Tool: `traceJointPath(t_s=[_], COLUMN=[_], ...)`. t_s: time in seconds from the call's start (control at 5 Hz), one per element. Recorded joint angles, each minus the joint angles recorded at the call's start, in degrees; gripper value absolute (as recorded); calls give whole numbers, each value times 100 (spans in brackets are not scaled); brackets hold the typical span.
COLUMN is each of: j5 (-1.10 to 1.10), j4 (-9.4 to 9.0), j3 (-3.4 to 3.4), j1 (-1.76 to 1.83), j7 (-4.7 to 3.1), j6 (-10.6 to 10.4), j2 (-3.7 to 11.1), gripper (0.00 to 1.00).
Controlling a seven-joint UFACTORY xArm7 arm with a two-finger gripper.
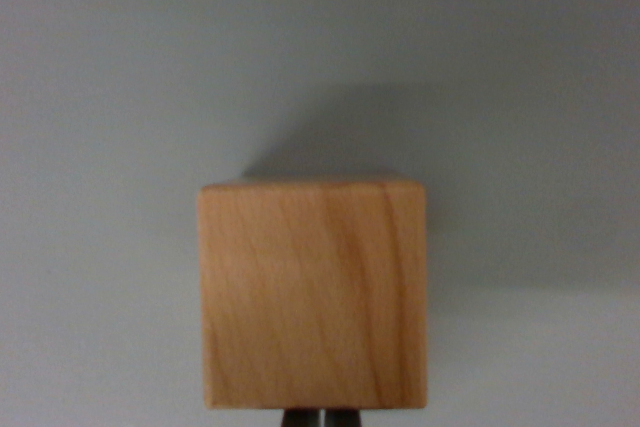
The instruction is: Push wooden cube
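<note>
A light wooden cube (315,292) with visible grain fills the lower middle of the wrist view, resting on a pale grey surface (100,147). Its shadow falls behind it and toward the wrist view's right. At the very bottom edge, just below the cube's near face, two dark fingertips of my gripper (322,418) poke into view close together, with only a thin pale slit between them. They sit right against or just short of the cube's near face; contact cannot be judged. Most of the gripper is out of frame.
Only the plain grey surface surrounds the cube on all sides.
</note>
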Motion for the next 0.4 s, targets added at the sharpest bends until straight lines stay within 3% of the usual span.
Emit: traceJointPath(t_s=[0.2,0.4], j5=[-1,-1], j4=[210,210], j3=[1,1], j1=[0,0], j7=[4,4], j6=[80,80], j2=[131,131], gripper=[100,100])
